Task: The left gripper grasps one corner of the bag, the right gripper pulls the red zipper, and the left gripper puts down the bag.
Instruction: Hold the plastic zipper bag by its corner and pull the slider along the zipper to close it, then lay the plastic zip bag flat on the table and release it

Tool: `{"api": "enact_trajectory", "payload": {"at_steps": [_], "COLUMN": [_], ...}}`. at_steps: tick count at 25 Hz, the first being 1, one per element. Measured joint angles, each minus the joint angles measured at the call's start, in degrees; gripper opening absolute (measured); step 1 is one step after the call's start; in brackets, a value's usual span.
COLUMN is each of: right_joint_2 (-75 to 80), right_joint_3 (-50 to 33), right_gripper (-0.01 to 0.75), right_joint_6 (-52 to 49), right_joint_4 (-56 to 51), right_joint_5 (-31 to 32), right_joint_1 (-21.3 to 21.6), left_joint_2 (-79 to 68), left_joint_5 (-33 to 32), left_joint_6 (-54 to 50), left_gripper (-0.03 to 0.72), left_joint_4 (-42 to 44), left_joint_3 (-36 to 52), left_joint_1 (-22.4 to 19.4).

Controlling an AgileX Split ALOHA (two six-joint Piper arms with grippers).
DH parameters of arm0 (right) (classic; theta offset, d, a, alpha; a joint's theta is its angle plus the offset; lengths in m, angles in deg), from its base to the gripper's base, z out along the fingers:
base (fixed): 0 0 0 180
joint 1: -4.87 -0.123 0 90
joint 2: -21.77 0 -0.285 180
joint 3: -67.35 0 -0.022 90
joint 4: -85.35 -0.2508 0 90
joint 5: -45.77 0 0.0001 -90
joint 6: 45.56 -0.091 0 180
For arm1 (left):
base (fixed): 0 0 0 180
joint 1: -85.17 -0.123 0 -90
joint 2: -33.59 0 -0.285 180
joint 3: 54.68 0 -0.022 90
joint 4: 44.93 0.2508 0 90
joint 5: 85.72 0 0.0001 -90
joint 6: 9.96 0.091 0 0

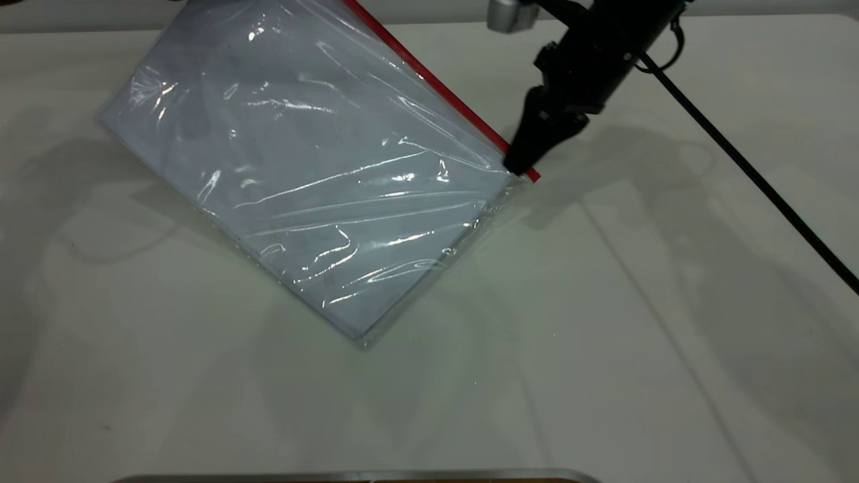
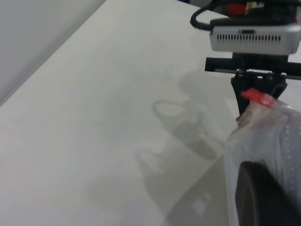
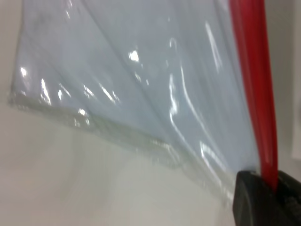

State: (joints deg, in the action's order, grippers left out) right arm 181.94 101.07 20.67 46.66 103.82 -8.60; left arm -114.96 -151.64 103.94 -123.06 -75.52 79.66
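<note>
The bag [image 1: 302,161] is a clear pouch with a white sheet inside. It hangs tilted, its far end above the exterior view and its near corner low over the table. The red zipper [image 1: 429,80] runs along its upper right edge. My right gripper [image 1: 517,168] is shut on the zipper's lower end; in the right wrist view the red strip [image 3: 256,70] runs down between my black jaws [image 3: 272,188]. My left gripper is out of the exterior view. In its wrist view one black finger [image 2: 263,197] shows against the bag's plastic [image 2: 268,136], with the right gripper [image 2: 244,101] at the strip's red end [image 2: 256,95].
The white table [image 1: 604,335] spreads to the front and right of the bag. The right arm's thick black cable [image 1: 738,161] slants across the right side. A metal edge [image 1: 356,476] lies along the table's front.
</note>
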Motion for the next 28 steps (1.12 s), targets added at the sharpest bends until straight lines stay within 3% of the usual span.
{"api": "enact_trajectory", "payload": {"at_steps": [13,15,23,28], "right_joint_2": [0.1,0.3,0.6,0.6], "right_joint_3": [1.3,3.6,18.2,27.0], "right_gripper": [0.079,0.131,0.482,0.531], "right_joint_6": [-1.4,-3.0,-9.4,-10.6], "right_joint_4": [1.1,1.2,-6.9,-15.5], "right_joint_5": [0.1,0.1,2.1,10.1], "right_joint_1": [0.3,0.3,0.5,0.5], "left_joint_2": [0.2,0.2,0.3,0.3], "left_joint_5": [0.0,0.0,0.1,2.4], "left_joint_6": [-1.1,-1.3,-3.5,-8.9], "left_gripper": [0.052,0.052,0.052,0.052], "left_joint_4": [0.0,0.2,2.3,2.2], "left_joint_3": [-0.1,-0.1,-0.1,0.5], "left_joint_1": [-0.1,-0.2,-0.5,-0.1]}}
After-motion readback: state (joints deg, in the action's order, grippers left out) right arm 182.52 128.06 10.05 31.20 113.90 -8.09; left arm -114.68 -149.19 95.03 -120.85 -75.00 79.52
